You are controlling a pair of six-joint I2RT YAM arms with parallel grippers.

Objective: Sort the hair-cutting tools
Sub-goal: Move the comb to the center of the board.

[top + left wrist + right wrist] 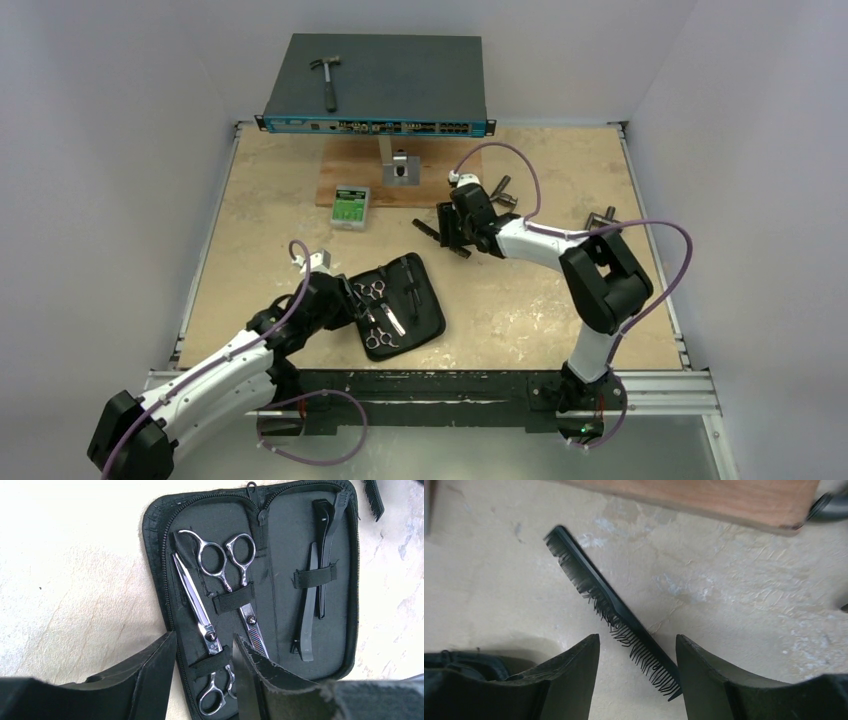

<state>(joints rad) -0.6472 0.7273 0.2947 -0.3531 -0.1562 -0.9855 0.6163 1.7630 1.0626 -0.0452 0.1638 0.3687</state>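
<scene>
One comb (594, 580) lies diagonally btwn parted fingers (564, 680) of right gripper (637, 637).

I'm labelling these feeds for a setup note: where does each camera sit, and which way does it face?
Top external: fixed above and behind the arm bases, looking down across the table; both arms whole, left pincer at the case, right pincer farther out.
Left wrist: on the left arm, looking down at scissors and clips in the case; its fingers at the bottom.
Right wrist: on the right arm, looking down at the comb between its fingers.
Shared: top and left wrist both show the case.
</scene>
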